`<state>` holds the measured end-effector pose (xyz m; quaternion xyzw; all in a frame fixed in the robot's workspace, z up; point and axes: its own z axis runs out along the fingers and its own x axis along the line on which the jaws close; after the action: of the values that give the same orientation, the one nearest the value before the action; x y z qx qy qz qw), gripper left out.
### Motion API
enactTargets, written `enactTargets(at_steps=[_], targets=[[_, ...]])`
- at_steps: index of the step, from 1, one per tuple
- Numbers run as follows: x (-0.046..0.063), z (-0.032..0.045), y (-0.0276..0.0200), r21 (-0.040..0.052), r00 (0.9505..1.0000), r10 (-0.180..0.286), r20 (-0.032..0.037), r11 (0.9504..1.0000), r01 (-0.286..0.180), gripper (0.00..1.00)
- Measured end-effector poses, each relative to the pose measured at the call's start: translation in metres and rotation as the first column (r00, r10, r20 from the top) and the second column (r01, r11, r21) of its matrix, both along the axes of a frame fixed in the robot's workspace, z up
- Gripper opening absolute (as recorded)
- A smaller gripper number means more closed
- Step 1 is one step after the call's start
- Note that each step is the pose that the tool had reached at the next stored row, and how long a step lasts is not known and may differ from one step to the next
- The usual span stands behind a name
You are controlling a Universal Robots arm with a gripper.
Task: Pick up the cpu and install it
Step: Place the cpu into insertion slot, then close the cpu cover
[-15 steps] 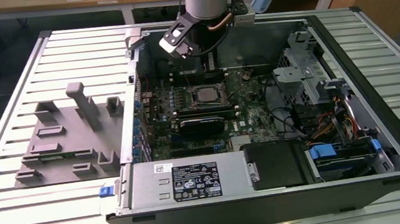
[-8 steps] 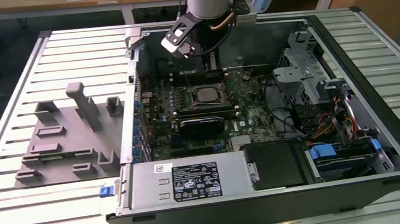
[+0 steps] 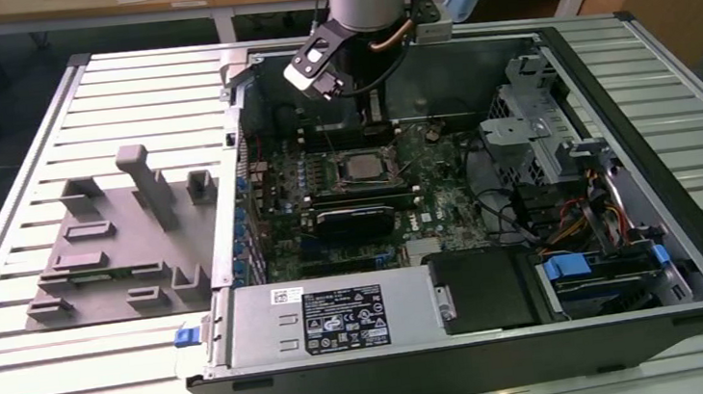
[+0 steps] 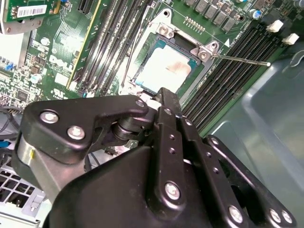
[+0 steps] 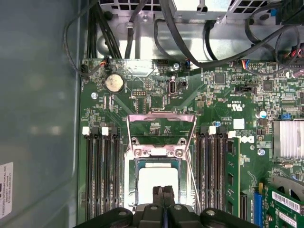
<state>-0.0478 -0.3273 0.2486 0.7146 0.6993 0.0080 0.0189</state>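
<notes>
The cpu (image 3: 359, 167) lies flat in its socket on the green motherboard (image 3: 438, 218), inside the open computer case. Its silvery top also shows in both wrist views (image 4: 166, 69) (image 5: 156, 183). The socket's metal load plate (image 5: 161, 124) is flipped open to the right of the chip, and the thin lever (image 4: 240, 59) sticks out beside it. My gripper (image 3: 374, 119) hangs a little above the chip on the case's far side. Its two black fingers (image 5: 163, 194) (image 4: 167, 100) are pressed together, shut on nothing, with the tips just over the chip's edge.
Memory slots (image 5: 102, 166) flank the socket on both sides. A black block (image 3: 354, 221) sits on the board in front of the socket. A power supply (image 3: 324, 316) fills the case's near side, with drive bays and cables (image 3: 559, 206) at the exterior view's right. Grey tray blocks (image 3: 111, 239) stand on the table (image 3: 15, 191) at its left.
</notes>
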Motion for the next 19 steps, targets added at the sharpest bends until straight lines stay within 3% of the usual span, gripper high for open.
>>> enactTargets(at_steps=[12, 19], targets=[[0.0, 0.0007, 0.0, -0.0002, 1.0, 0.0, -0.0001, 1.0, 0.0, 0.11], [0.0, 0.0116, 0.0, -0.0002, 1.0, 0.0, 0.0005, 1.0, 0.0, 0.11]])
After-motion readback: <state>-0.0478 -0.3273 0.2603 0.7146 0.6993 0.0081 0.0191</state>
